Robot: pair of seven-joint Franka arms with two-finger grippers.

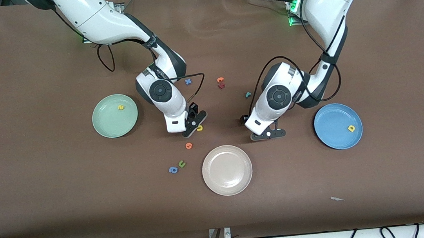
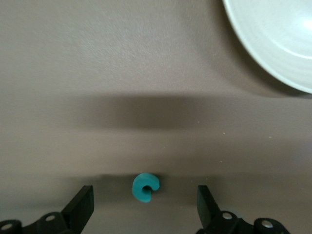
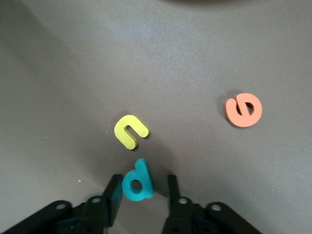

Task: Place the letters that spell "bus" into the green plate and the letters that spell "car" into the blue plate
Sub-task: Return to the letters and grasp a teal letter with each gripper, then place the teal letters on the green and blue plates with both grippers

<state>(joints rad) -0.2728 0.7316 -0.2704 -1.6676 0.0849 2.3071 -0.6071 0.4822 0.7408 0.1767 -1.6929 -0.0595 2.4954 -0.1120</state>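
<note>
You have three plates: the green plate (image 1: 114,116) holding one yellow letter (image 1: 121,107), the blue plate (image 1: 337,126) holding one yellow letter (image 1: 351,128), and an empty cream plate (image 1: 227,170) nearest the front camera. Your right gripper (image 3: 141,189) is closing on the teal "b" (image 3: 137,181) beside the yellow "u" (image 3: 130,131), an orange letter (image 3: 243,109) nearby. Your left gripper (image 2: 145,204) hangs released around the teal "c" (image 2: 145,187).
</note>
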